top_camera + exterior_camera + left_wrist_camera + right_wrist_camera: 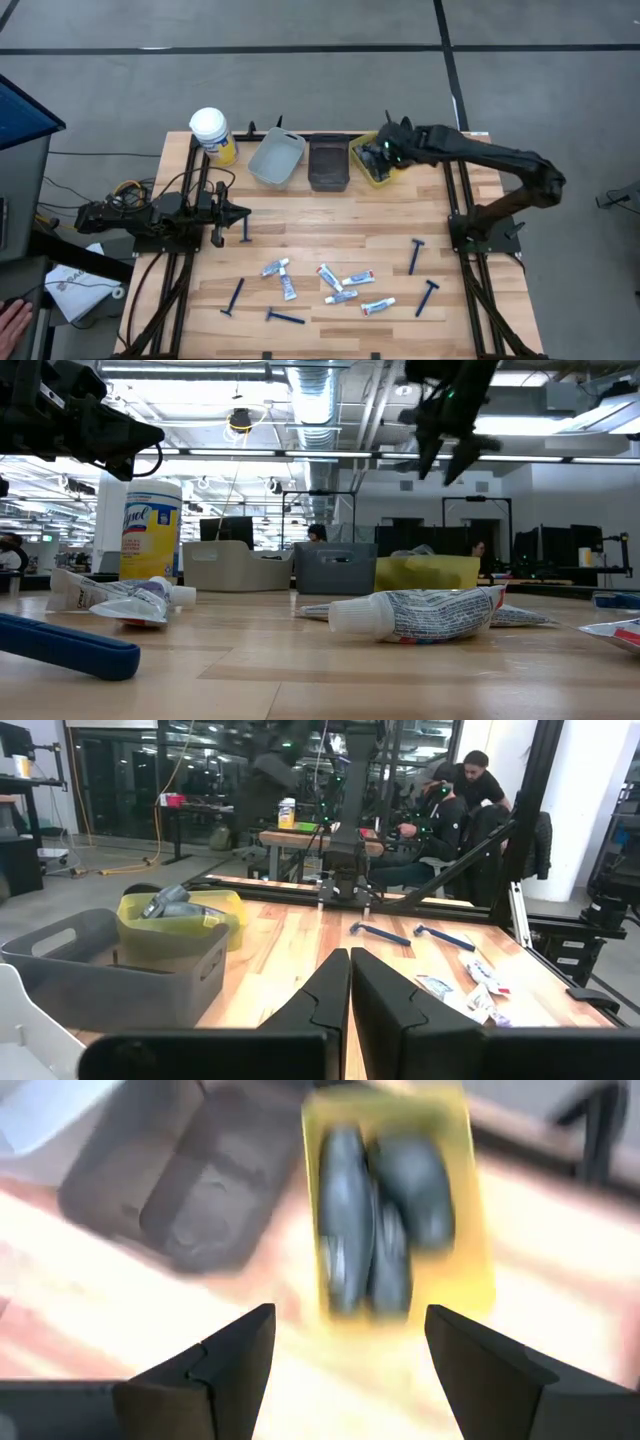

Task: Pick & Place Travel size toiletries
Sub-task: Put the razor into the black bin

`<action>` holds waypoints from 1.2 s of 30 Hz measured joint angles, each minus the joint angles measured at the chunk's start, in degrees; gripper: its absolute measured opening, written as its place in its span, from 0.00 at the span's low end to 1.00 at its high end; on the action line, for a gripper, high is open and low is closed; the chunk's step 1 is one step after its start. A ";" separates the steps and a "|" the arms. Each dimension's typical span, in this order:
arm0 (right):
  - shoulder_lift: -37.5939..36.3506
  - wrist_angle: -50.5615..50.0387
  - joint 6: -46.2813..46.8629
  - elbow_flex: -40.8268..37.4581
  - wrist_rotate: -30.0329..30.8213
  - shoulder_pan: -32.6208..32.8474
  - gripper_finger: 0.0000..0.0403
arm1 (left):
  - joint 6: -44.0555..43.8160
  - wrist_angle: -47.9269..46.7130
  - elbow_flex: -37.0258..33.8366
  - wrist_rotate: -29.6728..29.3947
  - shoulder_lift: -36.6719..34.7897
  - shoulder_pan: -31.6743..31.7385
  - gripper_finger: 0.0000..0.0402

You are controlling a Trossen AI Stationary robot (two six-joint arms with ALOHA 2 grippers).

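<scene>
right tool (pixel 345 1370) is being held spread and empty above the yellow bin (pixel 372 165) of bottles (pixel 375 1210); tubes (pixel 345 285) crowded mid-bench, so two might get pinched together

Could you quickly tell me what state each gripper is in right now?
Left gripper: shut, holding nothing, low over the table's left side.
Right gripper: open and empty, above the yellow bin of dark grey mini bottles.
</scene>
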 joint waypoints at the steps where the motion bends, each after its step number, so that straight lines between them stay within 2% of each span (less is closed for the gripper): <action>1: -0.47 -2.57 4.32 0.00 0.02 2.07 0.62 | 0.00 -0.02 0.00 0.02 0.00 0.00 0.02; 4: -0.56 -9.33 16.87 -0.21 0.28 9.66 0.62 | 0.00 -0.02 0.00 0.00 0.00 0.00 0.02; 8: 1.58 -13.43 31.27 -2.68 0.17 20.12 0.62 | 0.00 0.00 0.00 0.00 0.00 0.00 0.02; 15: 4.10 -10.63 52.93 -11.80 -6.07 32.67 0.62 | 0.00 0.00 0.01 0.00 0.00 0.00 0.02; 17: 4.09 -7.17 57.48 -15.03 -7.80 35.18 0.62 | 0.00 0.00 0.00 0.01 0.00 0.00 0.02; 22: 4.11 2.55 65.60 -22.23 -10.57 39.26 0.62 | 0.00 0.00 0.01 0.00 0.00 0.00 0.02; 26: 4.11 5.00 70.84 -26.56 -11.66 41.33 0.62 | 0.00 0.00 0.01 0.00 0.00 0.00 0.02; 30: 4.08 5.86 73.67 -29.31 -13.77 42.92 0.62 | 0.00 0.00 0.00 0.00 0.00 0.00 0.02; 36: 4.08 14.27 76.96 -34.50 -15.05 44.37 0.61 | 0.00 0.00 0.00 0.01 0.00 0.00 0.02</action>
